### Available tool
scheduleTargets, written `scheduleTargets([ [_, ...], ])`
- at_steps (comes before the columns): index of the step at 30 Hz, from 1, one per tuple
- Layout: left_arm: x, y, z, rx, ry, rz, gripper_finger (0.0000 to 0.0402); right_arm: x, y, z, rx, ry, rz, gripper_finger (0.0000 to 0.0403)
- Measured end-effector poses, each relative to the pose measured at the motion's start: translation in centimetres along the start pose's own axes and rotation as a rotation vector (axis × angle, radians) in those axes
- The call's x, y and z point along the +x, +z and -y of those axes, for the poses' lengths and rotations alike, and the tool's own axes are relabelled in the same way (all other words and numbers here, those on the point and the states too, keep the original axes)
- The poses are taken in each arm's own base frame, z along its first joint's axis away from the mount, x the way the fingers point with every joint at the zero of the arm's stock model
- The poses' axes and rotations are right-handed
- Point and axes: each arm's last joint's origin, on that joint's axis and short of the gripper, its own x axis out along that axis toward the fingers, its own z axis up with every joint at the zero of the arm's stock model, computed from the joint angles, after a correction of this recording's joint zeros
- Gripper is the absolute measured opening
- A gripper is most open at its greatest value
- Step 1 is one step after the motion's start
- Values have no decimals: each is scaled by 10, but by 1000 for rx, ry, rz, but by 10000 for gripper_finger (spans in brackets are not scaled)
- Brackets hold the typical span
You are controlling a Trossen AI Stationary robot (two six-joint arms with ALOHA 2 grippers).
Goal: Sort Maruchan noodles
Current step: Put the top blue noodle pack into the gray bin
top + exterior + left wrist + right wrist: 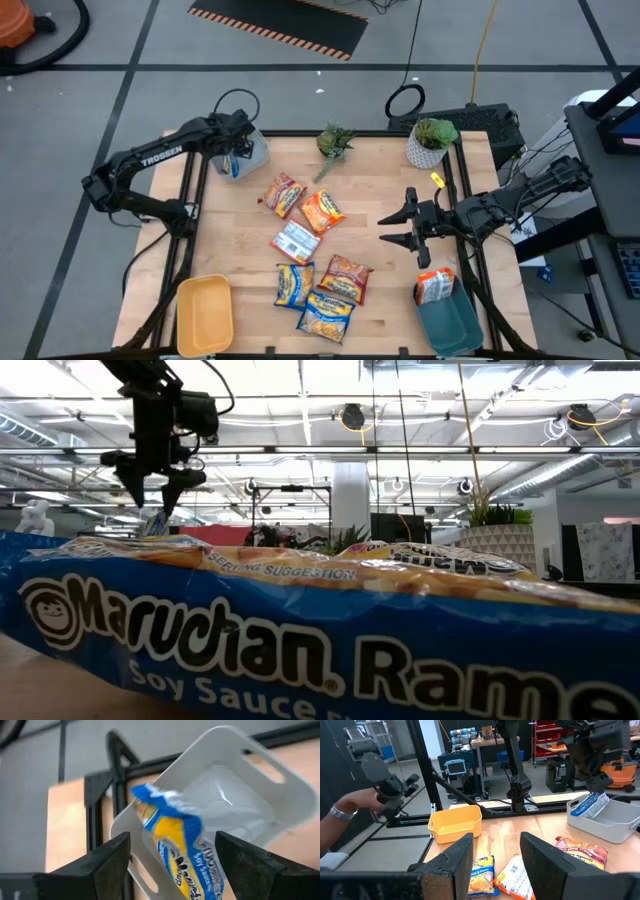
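The left hand [237, 152] is hanging over the grey bin [256, 150] at the far left corner of the surface [375, 215]. Its fingers [107, 865] are spread wide and are not touching anything. A blue and yellow pack [177, 847] is leaning inside the grey bin, just below those fingers, with one end sticking up over the rim.

The right hand [408, 227] is hovering over the right side of the surface. Its fingers [452, 862] are standing apart with nothing between them.

Six more packs are lying in the middle of the surface. A red and yellow pack [283, 194] and an orange pack [322, 211] are lying side by side. A white pack [296, 241] is lying just below them. Closer to the near edge, a blue pack [294, 285], a red pack [346, 277] and another blue pack [326, 313] are lying close together.

One more orange pack [436, 285] is standing in the teal bin [450, 322] at the near right corner. A yellow bin [205, 315] is sitting at the near left corner. Two small plants [334, 141] are standing at the far edge.

A person's hand [357, 802] is showing beyond the surface in the right wrist view.
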Motion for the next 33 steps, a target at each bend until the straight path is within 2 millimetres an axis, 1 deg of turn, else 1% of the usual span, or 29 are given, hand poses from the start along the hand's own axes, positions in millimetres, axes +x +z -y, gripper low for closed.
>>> scheduleTargets([
  [2, -6, 4, 1, 44, -31, 10, 296, 0, 0, 0, -4, -6, 2, 155],
  [6, -16, 7, 3, 63, -54, 13, 296, 0, 0, 1, -6, -25, 7, 155],
  [9, -18, 0, -4, 1, 61, -18, 296, 0, 0, 1, -6, -25, 8, 155],
  [11, -17, -4, -10, -43, 151, -25, 296, 0, 0, 1, -6, -24, 7, 155],
  [13, -15, -9, -15, -63, 205, -55, 296, 0, 0, 1, -6, -24, 8, 155],
  [16, -7, -15, -19, -66, 243, -95, 289, 0, 0, 1, -4, -24, 7, 155],
  [19, 6, -21, -18, -64, 247, -100, 267, 0, 0, 0, 5, -21, 6, 155],
  [23, 24, -22, -13, -56, 205, -54, 235, -1, -1, -3, 9, 1, 2, 155],
  [25, 31, -18, -8, -65, 154, 11, 223, -2, -1, -5, 8, 6, 1, 155],
  [29, 45, -9, 6, -23, -27, 138, 206, -2, 0, -6, 13, 12, 15, 155],
  [33, 49, -1, 17, 7, -192, 259, 202, -2, 2, -6, 3, 15, 33, 155],
])
